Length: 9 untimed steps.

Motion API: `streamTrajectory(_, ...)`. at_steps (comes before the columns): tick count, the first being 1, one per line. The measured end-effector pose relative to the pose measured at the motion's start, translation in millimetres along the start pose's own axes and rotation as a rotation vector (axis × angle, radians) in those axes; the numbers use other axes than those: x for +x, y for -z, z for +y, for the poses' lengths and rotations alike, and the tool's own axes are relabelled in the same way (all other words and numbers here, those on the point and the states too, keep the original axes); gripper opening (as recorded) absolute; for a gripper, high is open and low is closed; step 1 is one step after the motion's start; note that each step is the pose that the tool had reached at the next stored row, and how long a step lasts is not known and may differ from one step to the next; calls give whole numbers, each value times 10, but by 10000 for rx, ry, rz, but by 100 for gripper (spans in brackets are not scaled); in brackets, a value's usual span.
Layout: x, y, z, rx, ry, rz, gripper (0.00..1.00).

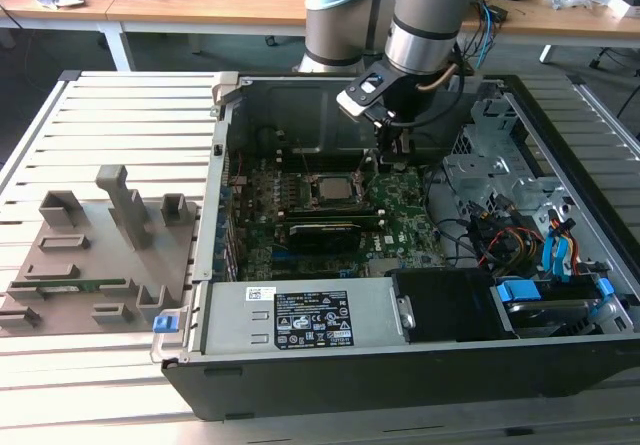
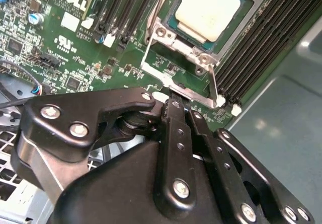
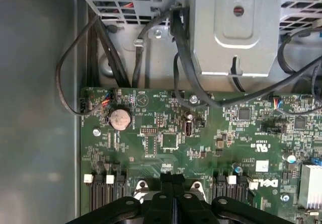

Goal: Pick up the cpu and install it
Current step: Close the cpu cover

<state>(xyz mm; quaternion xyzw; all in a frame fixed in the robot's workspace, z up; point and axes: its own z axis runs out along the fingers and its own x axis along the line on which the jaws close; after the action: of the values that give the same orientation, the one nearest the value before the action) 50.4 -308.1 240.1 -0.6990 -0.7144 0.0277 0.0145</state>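
Cpu (image 2: 208,10), square and pale beige, lies flat in socket (image 2: 200,58).

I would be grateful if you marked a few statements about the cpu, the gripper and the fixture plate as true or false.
1. The cpu lies in the socket on the motherboard. True.
2. The gripper grips the cpu. False: its fingers are shut on nothing, and the cpu lies apart from them.
3. The grey fixture plate lies inside the computer case. False: it lies on the slatted table outside the case, at the exterior view's left.
4. The gripper hangs inside the open case, above the motherboard. True.
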Motion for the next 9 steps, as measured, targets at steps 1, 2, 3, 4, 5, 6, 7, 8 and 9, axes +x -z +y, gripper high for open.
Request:
streamTrajectory(1,0,-1,-12,0,0,-1,11)
streamTrajectory(2,0,-2,-23,0,0,0,11)
streamTrajectory(3,1,-4,-51,0,1,0,11)
streamTrajectory(4,2,-6,-76,0,0,0,11)
streamTrajectory(5,2,-7,-96,-1,0,0,11)
streamTrajectory(6,3,-9,-121,0,0,0,11)
streamTrajectory(7,3,-10,-147,0,1,0,11)
streamTrajectory(8,4,-12,-174,0,-1,-1,11)
streamTrajectory(9,4,-14,-202,-1,0,0,11)
